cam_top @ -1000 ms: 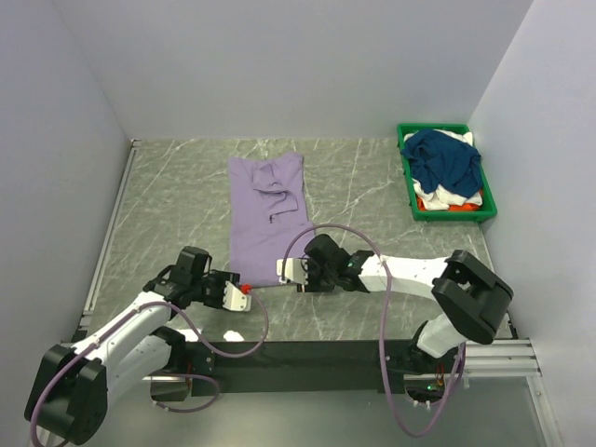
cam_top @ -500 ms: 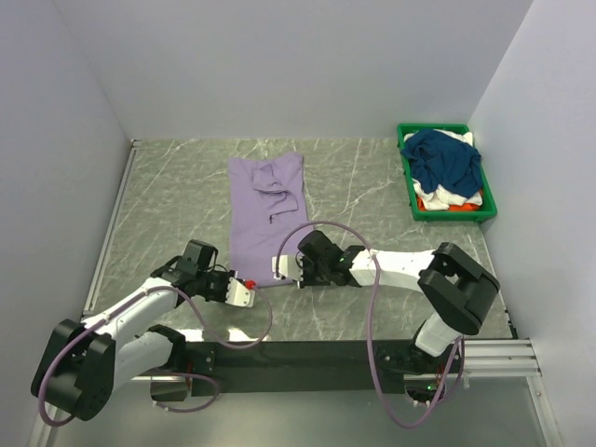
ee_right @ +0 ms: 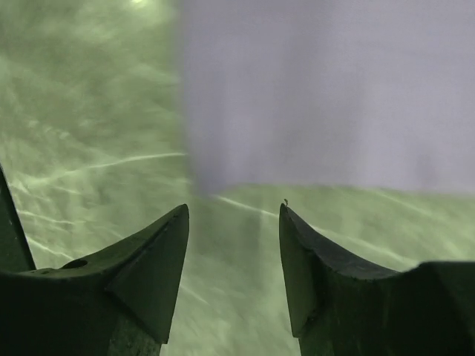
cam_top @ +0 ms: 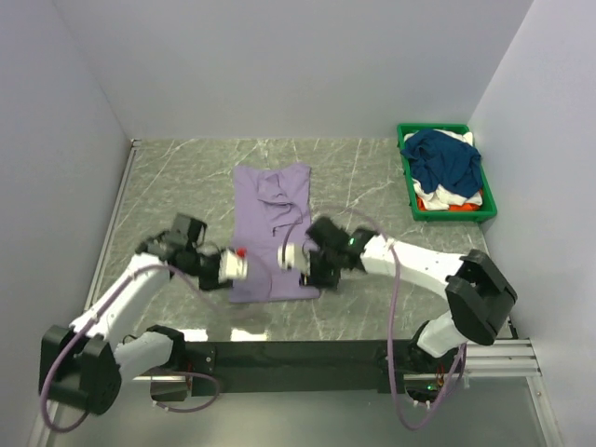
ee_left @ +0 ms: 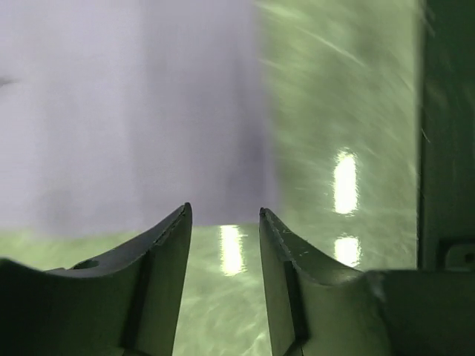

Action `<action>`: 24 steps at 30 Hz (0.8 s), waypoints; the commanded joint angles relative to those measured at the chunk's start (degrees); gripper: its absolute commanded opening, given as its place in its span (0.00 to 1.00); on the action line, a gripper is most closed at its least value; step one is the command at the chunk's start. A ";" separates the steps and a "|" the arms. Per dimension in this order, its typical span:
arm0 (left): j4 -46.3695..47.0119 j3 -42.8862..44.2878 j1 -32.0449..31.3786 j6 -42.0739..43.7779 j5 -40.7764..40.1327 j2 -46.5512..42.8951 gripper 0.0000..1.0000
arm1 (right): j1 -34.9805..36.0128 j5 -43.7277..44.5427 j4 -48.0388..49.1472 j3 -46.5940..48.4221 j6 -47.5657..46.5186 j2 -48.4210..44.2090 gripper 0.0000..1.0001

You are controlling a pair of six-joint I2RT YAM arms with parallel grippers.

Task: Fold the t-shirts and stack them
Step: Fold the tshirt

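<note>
The left tool [ee_left: 223, 211] and right tool [ee_right: 234, 208], fingers slightly apart and empty, flank the lavender t-shirt [cam_top: 270, 219] toward the bench's [cam_top: 391, 186] near edge.

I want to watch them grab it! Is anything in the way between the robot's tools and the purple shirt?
Nothing visible. The wrist views show only bare table between the open left tool, the open right tool and the purple shirt just ahead.

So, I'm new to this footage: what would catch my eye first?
A lavender t-shirt lies flat in the middle, with the left gripper and right gripper open at its near half. At the far right, a green bin holds a navy shirt heaped over white and orange cloth.
</note>
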 commanded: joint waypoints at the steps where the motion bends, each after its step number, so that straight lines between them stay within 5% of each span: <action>1: -3.00 12.74 6.45 -13.74 9.54 6.25 0.47 | -8.26 -7.47 -8.92 13.50 5.69 -1.85 0.59; 6: -1.97 30.30 11.55 -26.91 14.47 24.80 0.53 | -20.47 -17.31 -19.80 34.65 10.88 13.69 0.54; 12: -8.80 48.97 11.74 -26.95 14.22 44.23 0.54 | -25.42 -24.01 -33.88 58.69 10.01 34.00 0.54; 16: -7.85 52.06 11.91 -29.06 12.46 50.65 0.57 | -26.48 -25.85 -35.75 62.57 10.97 39.28 0.56; 24: -5.91 48.90 11.91 -31.70 12.02 53.91 0.57 | -26.65 -25.95 -27.75 53.09 16.24 38.85 0.57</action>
